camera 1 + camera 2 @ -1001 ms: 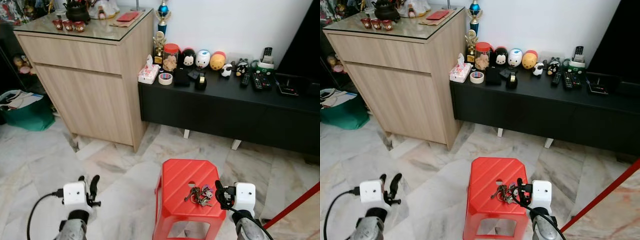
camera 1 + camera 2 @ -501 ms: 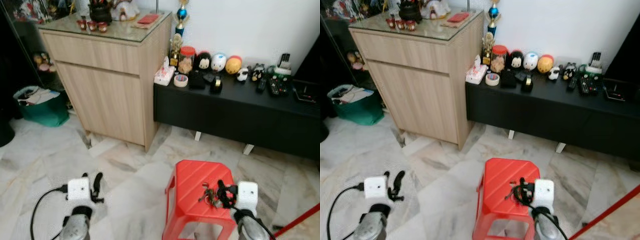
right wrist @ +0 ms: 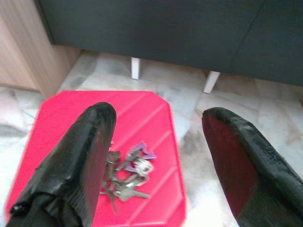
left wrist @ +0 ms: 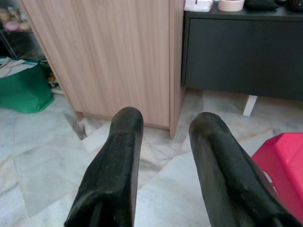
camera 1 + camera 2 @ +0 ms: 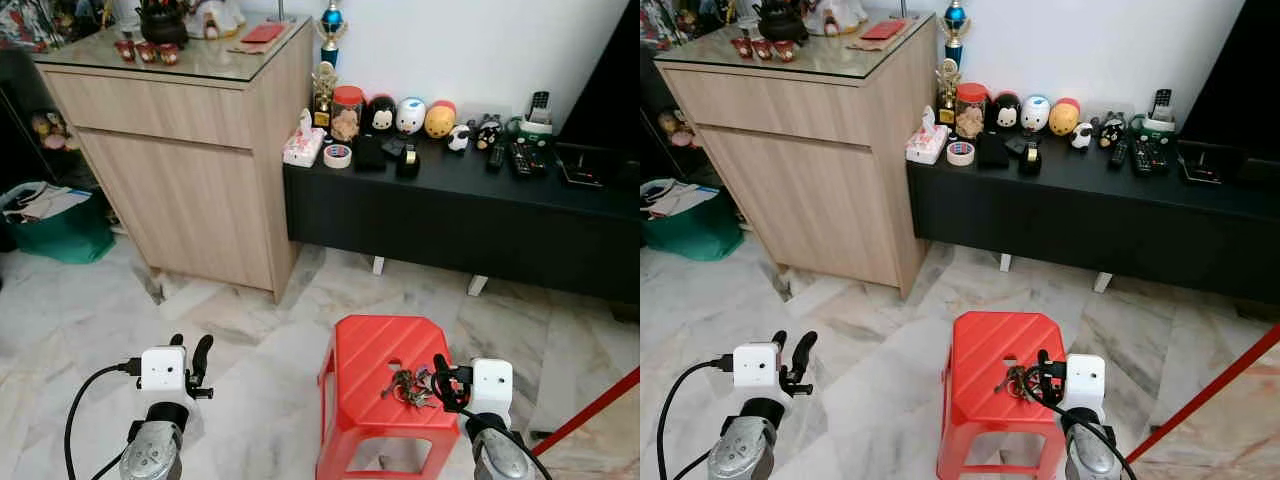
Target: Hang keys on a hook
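- Left eye view: my right claw (image 5: 437, 381) hovers above the keys (image 5: 406, 388), which lie in a bunch on the red stool (image 5: 375, 350), near its edge on my right side. The fingers are not yet down at the keys and do not hold them. My left claw (image 5: 190, 361) hangs over the marble floor (image 5: 70, 320), well apart from the stool, and it carries nothing.
- Right eye view: it is the same scene. Behind the stool stand a wooden cabinet (image 5: 800, 170) and a low black tabletop (image 5: 1090, 205) with small figures and remote controls. I do not find any hook here, so I judge that the place for hanging is still to be found.
- Left wrist view: the two black fingers (image 4: 111, 177) of the left claw are spread, with nothing between them; beyond them I see the cabinet and a corner of the stool.
- Right wrist view: the right claw is spread wide, and the keys lie flat on the stool between the two fingers (image 3: 85, 156), not pinched.
- My judgement: the task is at the beginning. The grasp is not yet done; the lifting, the carrying to a hook and the hanging are all left.
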{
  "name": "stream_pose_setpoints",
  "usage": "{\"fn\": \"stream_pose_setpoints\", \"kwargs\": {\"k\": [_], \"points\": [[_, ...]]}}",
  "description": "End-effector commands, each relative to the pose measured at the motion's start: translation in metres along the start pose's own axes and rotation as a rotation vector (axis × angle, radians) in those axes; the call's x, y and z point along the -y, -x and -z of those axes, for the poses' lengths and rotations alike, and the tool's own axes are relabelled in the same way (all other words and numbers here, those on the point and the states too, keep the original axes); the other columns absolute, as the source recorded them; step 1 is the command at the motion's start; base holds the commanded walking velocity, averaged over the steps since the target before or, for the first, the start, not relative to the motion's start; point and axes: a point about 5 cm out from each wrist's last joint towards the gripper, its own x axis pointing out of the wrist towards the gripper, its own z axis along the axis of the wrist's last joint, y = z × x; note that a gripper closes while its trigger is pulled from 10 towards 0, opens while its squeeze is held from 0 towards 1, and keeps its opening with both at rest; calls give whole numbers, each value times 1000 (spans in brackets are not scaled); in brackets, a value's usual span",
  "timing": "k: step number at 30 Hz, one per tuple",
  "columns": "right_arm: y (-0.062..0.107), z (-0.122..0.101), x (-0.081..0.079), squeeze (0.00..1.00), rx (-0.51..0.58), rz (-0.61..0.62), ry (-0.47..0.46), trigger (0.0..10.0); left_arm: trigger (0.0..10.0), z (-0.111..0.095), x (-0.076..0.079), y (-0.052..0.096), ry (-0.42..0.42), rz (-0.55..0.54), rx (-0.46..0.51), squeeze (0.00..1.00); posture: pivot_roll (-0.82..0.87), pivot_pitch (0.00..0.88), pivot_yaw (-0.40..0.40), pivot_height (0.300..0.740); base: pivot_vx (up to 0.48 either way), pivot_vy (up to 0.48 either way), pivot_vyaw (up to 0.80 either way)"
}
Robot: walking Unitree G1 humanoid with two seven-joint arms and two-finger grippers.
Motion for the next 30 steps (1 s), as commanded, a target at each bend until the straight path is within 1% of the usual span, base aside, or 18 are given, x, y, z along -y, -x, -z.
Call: {"fn": "stream_pose_setpoints", "kwargs": {"k": [1,2,7,11,14,16,18,20,25,26,28,30], "points": [[0,2,1,0,-18,-3,14,10000,10000,3,-5,3,8,-9,-20,0,53,0,-13,710,0,0,0],[0,3,1,0,-25,-8,16,10000,10000,3,-6,3,9,-9,-19,0,50,0,-11,700,0,0,0],[0,4,1,0,-36,-7,12,10000,10000,4,-8,4,7,-7,-25,0,49,0,-9,680,0,0,0],[0,5,-5,0,-46,-28,34,10000,10000,4,-14,2,-2,-8,-29,0,50,0,-9,655,0,0,0],[1,5,-7,0,-39,-40,43,10000,10000,3,-15,1,-4,-10,-27,0,52,0,-11,645,0,0,0],[2,5,-6,0,-31,-39,41,10000,10000,4,-18,0,3,-19,-35,0,52,0,-11,645,0,0,0],[2,7,-5,0,-43,-38,46,10000,10000,6,-19,1,18,-25,-49,0,51,0,-11,645,0,0,0],[2,9,-5,0,-62,-45,53,10000,10000,9,-19,1,15,-21,-75,0,51,0,-10,645,0,0,0],[2,11,-5,0,-85,-49,67,10000,10000,8,-18,0,-3,-10,-75,0,52,0,-13,645,0,0,0],[1,12,-6,0,-105,-79,95,10000,10000,5,-18,-4,12,-7,-67,0,52,0,-21,645,0,0,0],[1,12,-6,0,-111,-90,104,10000,10000,4,-17,-6,17,-6,-64,0,53,0,-21,645,0,0,0],[1,12,-6,0,-113,-103,111,10000,10000,3,-17,-7,10,1,-64,0,56,0,-23,645,0,0,800]]}}
